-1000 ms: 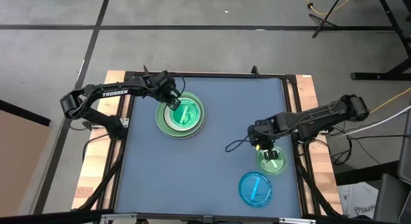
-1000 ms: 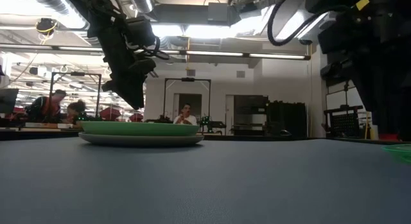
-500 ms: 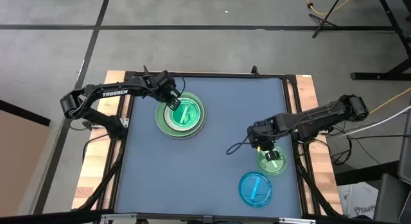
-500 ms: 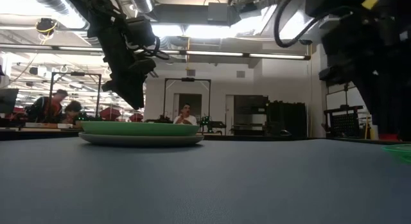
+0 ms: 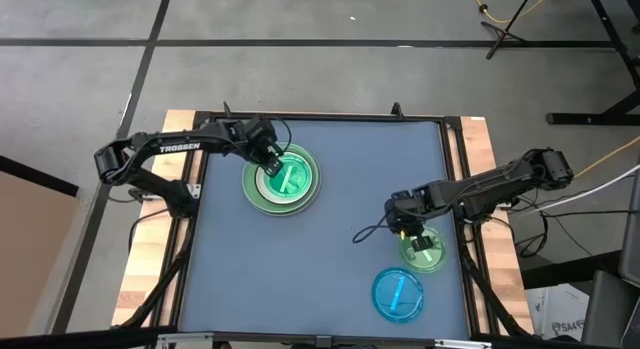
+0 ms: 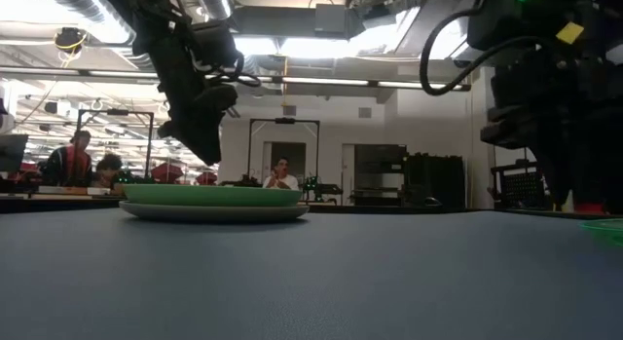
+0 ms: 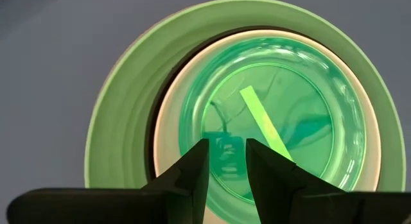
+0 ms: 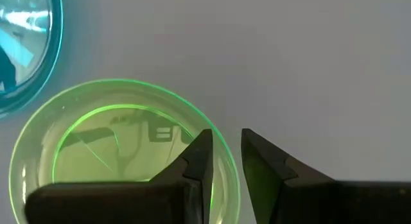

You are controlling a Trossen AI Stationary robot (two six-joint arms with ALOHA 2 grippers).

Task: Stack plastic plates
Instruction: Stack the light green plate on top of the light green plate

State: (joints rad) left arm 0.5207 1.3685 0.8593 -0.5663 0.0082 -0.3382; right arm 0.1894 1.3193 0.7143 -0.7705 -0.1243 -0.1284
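Observation:
A stack of plates (image 5: 281,179) sits far-left on the table: a translucent green plate (image 7: 276,121) on top, then white and black plates, then a large light green plate (image 7: 122,115) on a grey plate (image 6: 214,212). My left gripper (image 7: 226,142) hovers open just above the top plate (image 6: 206,150). A second small translucent green plate (image 5: 424,249) lies flat at the near right. My right gripper (image 8: 225,137) is low over its edge and open (image 5: 408,229). One translucent blue plate (image 5: 398,294) lies nearer the front edge. My right gripper comes from above, with one finger inside and one outside the rim (image 8: 220,146) of the small green plate, which lies flat on the table. Whether either finger touches the rim I cannot tell.
The blue-grey table (image 5: 320,259) has a raised frame along its sides. The blue plate's edge (image 8: 26,51) lies close beside the green one. People sit in the room beyond the far edge (image 6: 282,174).
My right gripper has come down and moved slightly toward the near edge, nearing the small green plate's rim. The plates have not moved.

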